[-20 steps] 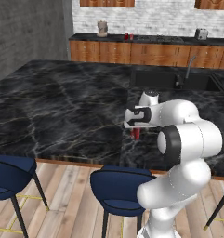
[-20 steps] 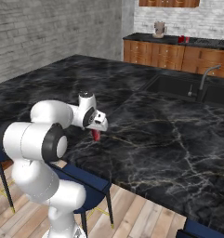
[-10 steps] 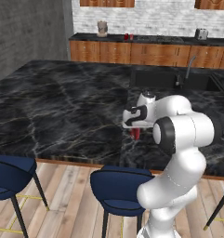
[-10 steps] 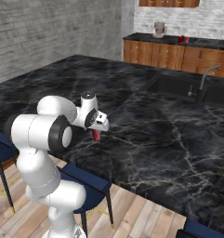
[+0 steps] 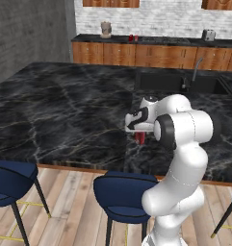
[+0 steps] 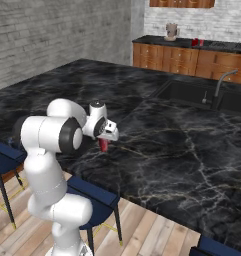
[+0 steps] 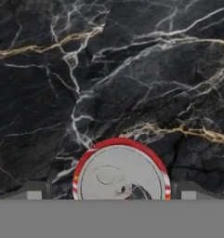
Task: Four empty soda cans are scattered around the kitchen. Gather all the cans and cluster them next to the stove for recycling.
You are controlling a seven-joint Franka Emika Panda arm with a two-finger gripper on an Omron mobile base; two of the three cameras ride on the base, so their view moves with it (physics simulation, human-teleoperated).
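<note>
One red soda can [image 7: 120, 174] with a silvery top stands upright on the black marble island [image 5: 64, 105], near its front edge. My gripper [image 7: 112, 190] points straight down over it and is open, with a dark fingertip [image 7: 36, 189] showing on each side of the can's rim. From the base cameras the can [image 5: 140, 138] [image 6: 104, 145] pokes out just below my hand, with the gripper [image 5: 138, 130] [image 6: 106, 139] over its top. Two more small red cans [image 5: 133, 38] [image 6: 197, 42] stand on the far counter. The stove is out of view.
A sink [image 5: 177, 81] with a tap [image 5: 194, 72] is sunk into the island to the back right. Blue stools [image 5: 122, 194] stand along the island's near edge. A beige coffee machine [image 5: 106, 29] sits on the far counter beside the red cans.
My elbow has swung up and in toward the island. The hand has stayed over the can, and the jaws are as wide as before.
</note>
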